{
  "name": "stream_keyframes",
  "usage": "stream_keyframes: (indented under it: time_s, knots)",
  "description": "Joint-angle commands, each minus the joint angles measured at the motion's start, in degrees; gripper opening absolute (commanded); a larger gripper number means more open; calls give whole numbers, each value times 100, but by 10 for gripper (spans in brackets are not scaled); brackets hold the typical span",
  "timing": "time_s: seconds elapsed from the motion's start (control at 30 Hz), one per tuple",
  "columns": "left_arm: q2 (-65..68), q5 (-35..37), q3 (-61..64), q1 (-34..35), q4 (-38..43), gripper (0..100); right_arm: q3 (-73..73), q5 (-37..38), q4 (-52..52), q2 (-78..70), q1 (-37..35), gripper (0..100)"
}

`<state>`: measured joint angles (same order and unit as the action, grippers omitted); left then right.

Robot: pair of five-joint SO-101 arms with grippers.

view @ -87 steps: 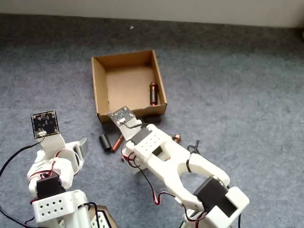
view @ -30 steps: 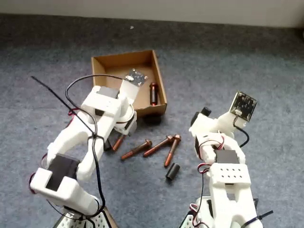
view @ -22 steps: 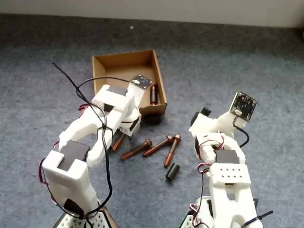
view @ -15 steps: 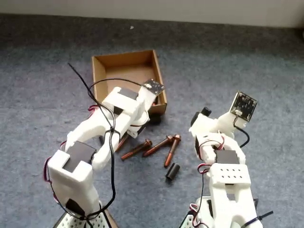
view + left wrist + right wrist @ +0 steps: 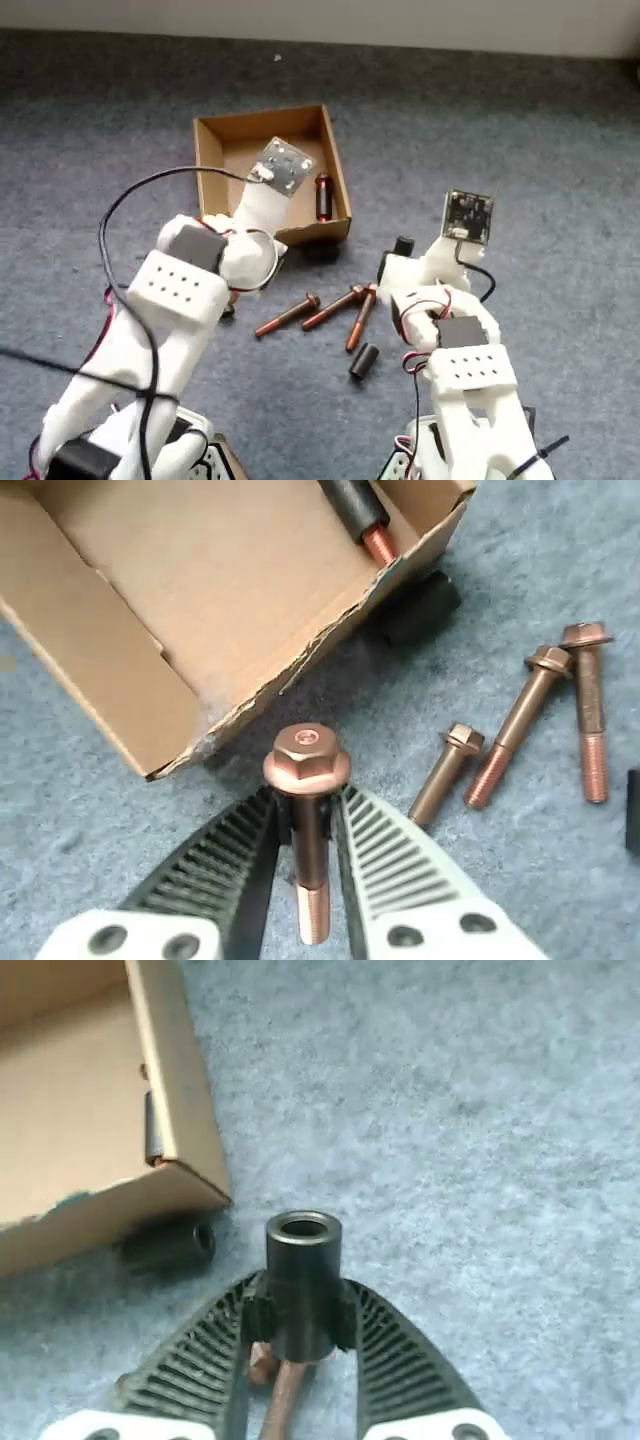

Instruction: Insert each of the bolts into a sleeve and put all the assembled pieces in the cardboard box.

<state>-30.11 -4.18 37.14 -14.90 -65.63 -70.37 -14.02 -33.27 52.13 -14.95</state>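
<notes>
Left end effector (image 5: pixel 307 800) clamps a bolt (image 5: pixel 307 763), shank running between the jaws, head past their tips. Right end effector (image 5: pixel 302 1302) clamps a sleeve (image 5: pixel 302 1265) lengthwise too, bore facing outward.

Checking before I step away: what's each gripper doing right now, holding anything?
Left gripper: closed on a copper bolt.
Right gripper: closed on a black sleeve.

One cardboard box (image 5: pixel 207 190), one assembled piece (image 5: pixel 322 196), four bare bolts (image 5: pixel 286 314), three sleeves (image 5: pixel 364 361) — perhaps a fourth.
</notes>
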Motion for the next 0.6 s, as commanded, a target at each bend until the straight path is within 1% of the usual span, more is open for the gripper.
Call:
stream_keyframes:
  time_s: [0.0,0.1,0.2,0.3,0.37,0.57]
  knots:
    - [-1842,220,391,4,149,5,31,70,-198,892,-435,4]
    - [-2712,721,866,163,580,5,22,70,-637,1789,-796,4]
    - [-3442,1064,1226,321,985,5,-66,79,-884,2457,-1209,4]
    - [-4084,1319,1349,374,1143,5,-488,79,-804,2941,-1648,4]
    - [-4462,1512,1349,356,1178,5,-857,158,-558,3257,-1938,4]
    - [-5147,2110,1358,347,1319,5,-2211,1679,470,4567,-2607,4]
